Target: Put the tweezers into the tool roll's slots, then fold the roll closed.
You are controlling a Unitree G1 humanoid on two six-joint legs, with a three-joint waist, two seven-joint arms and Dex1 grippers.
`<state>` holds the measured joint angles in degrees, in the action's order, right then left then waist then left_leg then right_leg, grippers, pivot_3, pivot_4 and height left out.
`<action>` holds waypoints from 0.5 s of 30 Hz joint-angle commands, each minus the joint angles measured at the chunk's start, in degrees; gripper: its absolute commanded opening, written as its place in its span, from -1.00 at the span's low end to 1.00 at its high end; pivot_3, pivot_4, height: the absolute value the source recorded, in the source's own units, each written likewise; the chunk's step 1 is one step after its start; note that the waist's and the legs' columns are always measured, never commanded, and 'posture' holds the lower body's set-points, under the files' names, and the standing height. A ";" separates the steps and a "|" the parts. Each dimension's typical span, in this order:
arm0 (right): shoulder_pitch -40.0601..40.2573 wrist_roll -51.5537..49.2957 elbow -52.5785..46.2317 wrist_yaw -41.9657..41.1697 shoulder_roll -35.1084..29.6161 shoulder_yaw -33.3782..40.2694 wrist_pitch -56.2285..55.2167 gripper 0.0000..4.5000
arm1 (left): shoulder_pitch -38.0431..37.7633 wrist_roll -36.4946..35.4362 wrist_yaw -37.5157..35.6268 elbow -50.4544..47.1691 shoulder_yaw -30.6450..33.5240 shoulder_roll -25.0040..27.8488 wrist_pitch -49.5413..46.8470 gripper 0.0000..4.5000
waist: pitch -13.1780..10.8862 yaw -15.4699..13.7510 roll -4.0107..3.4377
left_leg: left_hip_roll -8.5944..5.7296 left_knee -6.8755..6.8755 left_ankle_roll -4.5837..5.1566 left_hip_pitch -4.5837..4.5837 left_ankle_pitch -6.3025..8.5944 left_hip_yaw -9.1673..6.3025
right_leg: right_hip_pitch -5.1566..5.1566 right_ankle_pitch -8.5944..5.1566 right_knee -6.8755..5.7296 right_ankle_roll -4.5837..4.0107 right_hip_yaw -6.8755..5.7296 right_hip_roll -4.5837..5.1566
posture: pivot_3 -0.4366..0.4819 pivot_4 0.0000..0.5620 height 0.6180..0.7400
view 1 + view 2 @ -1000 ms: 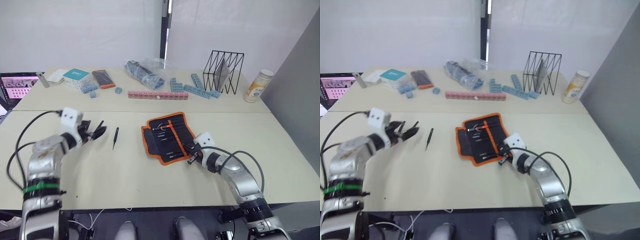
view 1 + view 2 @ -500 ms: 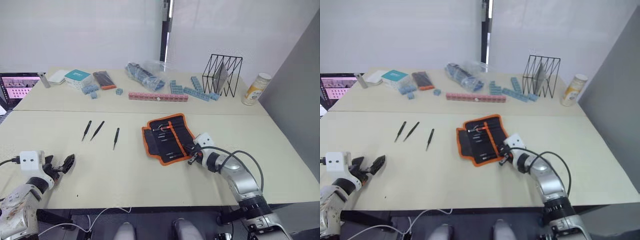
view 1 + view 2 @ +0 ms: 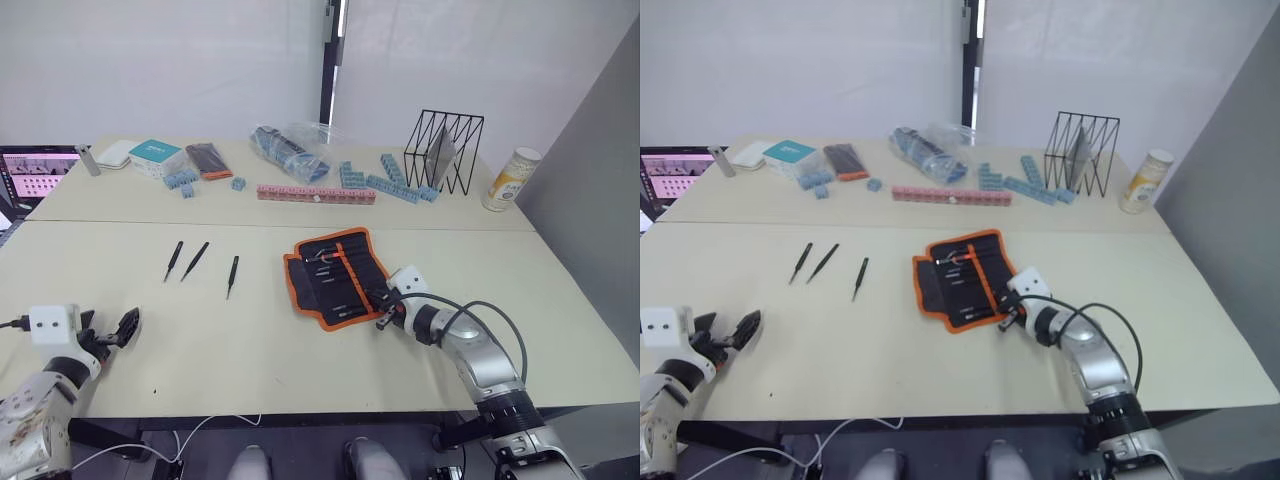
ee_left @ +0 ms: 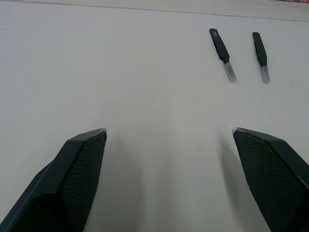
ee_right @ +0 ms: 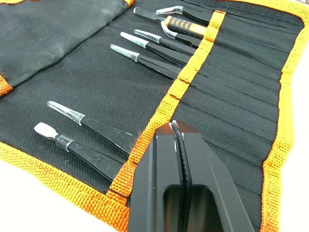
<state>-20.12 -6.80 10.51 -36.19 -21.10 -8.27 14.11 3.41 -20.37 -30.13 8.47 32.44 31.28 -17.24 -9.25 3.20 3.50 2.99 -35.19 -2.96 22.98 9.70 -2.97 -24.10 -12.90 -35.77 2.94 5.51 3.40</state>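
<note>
Resting at the near right edge of the tool roll (image 3: 337, 273), the right pincer (image 5: 177, 130) has its two black fingers pressed together with nothing between them. Its tip lies over the orange centre strip (image 5: 193, 72) of the opened roll, above the black fabric of the slots (image 5: 241, 104). Several capped tools are already tucked under that strip: two nearest the pincer, then a group of six farther along, one of them with an orange-and-black handle. The roll lies flat and unfolded on the worktop (image 3: 300, 340), its orange trim showing all round.

Over at the near left corner of the worktop, the left pincer (image 4: 169, 140) hovers with its fingers spread wide and empty above bare surface. Beyond it, two of the loose tweezers (image 4: 222, 47) lie side by side, apart from each other and not touched by the fingers. The head view shows three loose tweezers (image 3: 200, 262) in all, lying in a loose row well to the left of the roll, between it and the left pincer.

Along the far side of the worktop sit a black wire rack (image 3: 446, 148), a pale canister (image 3: 509, 180), a row of pink blocks (image 3: 315, 192), scattered blue blocks (image 3: 395, 178), a clear bag (image 3: 295, 145) and a teal box (image 3: 152, 152).
</note>
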 commanded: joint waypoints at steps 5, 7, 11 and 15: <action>3.34 1.79 0.32 0.47 -0.02 -1.39 3.44 -1.00 | 16.39 1.77 6.87 3.37 -7.22 2.26 -8.95 0.97 | 0.10 -0.42 0.17 | 0.00 0.00 0.02 -0.01 -0.02 0.01 | 0.00 0.02 -0.02 0.03 0.00 -0.04 | -0.05 -0.47 0.95; 3.70 1.84 -0.16 0.75 0.00 -1.20 3.60 -1.00 | 19.81 2.15 7.45 4.98 -8.92 2.45 -10.98 0.97 | 0.16 -0.34 0.26 | -0.02 0.09 0.08 -0.02 -0.05 0.01 | 0.00 0.04 -0.04 0.07 0.00 -0.04 | -0.05 -0.47 0.95; 4.43 1.84 -1.17 1.31 -0.03 -0.95 3.94 -1.00 | 25.63 3.97 10.24 9.51 -10.99 3.03 -13.90 0.97 | 0.17 -0.22 0.28 | -0.03 0.32 0.28 -0.05 -0.17 -0.02 | -0.03 0.07 -0.10 0.12 0.00 -0.06 | -0.05 -0.47 0.95; 4.82 1.80 -1.82 1.70 -0.22 -0.79 4.21 -1.00 | 29.38 4.15 12.62 11.80 -11.37 2.93 -16.81 0.73 | 0.17 -0.27 0.28 | -0.03 0.36 0.40 -0.06 -0.24 -0.06 | -0.02 0.16 -0.14 0.27 0.00 -0.08 | -0.05 -0.47 0.95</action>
<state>-17.44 -6.39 5.98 -34.69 -20.81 -8.16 14.86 31.11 -16.33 -18.57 20.23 20.78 33.33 -33.18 -9.08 2.93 3.78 2.95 -34.84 -2.57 22.93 9.46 -3.03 -24.12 -12.70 -35.90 3.27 5.51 3.33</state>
